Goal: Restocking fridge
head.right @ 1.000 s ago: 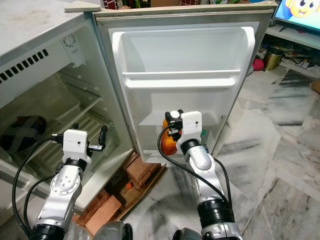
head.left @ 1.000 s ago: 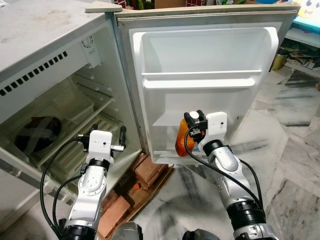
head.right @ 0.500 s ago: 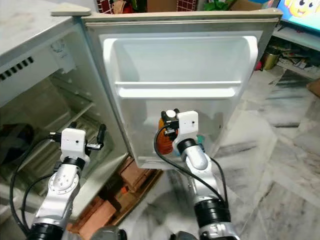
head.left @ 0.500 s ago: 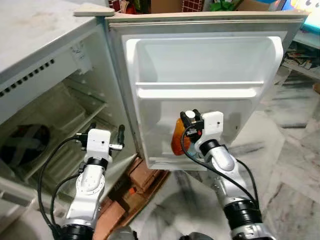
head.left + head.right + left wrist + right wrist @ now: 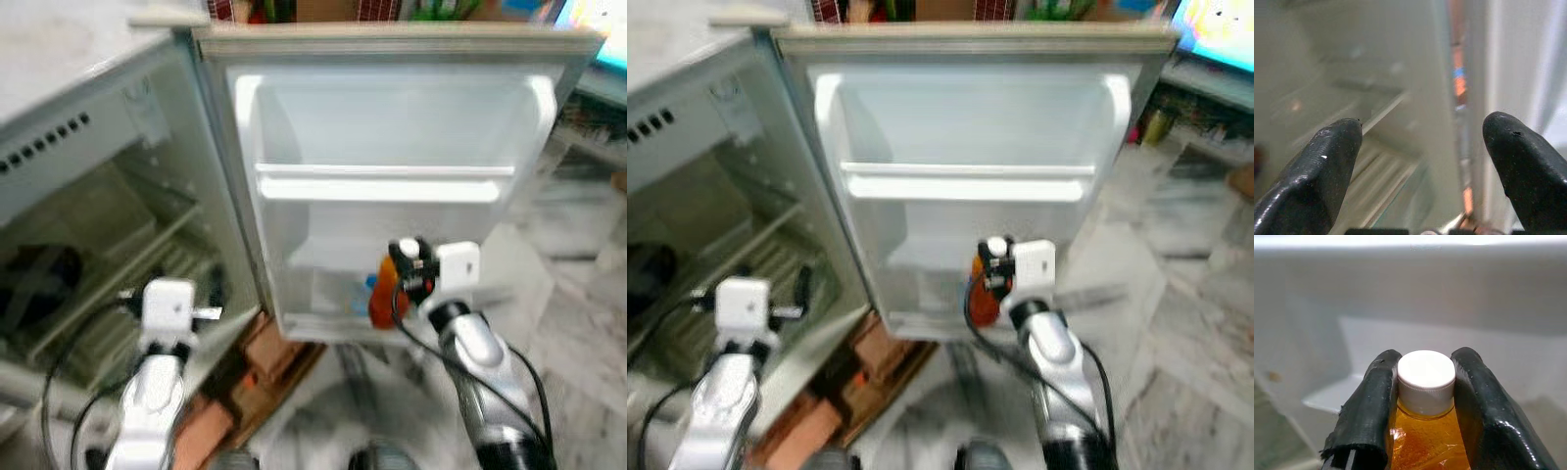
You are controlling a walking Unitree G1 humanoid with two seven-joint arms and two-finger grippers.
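Note:
My right gripper [image 5: 1426,382] is shut on the white cap of an orange bottle [image 5: 1428,443]. The bottle [image 5: 384,296] hangs upright just in front of the lower part of the open fridge door [image 5: 392,127], low and right of its middle. The door's upper shelf [image 5: 382,181] is bare. My left gripper [image 5: 1422,137] is open and holds nothing; it points into the fridge's inside [image 5: 108,245], near the hinge side. These views are blurred.
A small blue thing [image 5: 370,285] sits low in the door beside the bottle. Bricks and a board [image 5: 279,348] lie under the fridge's front corner. Marble floor [image 5: 578,294] stretches to the right, with a shelf of clutter beyond it.
The whole picture has shifted and blurred, so the camera moved. My right gripper has carried the bottle rightwards along the lower door. The left arm sits a little lower.

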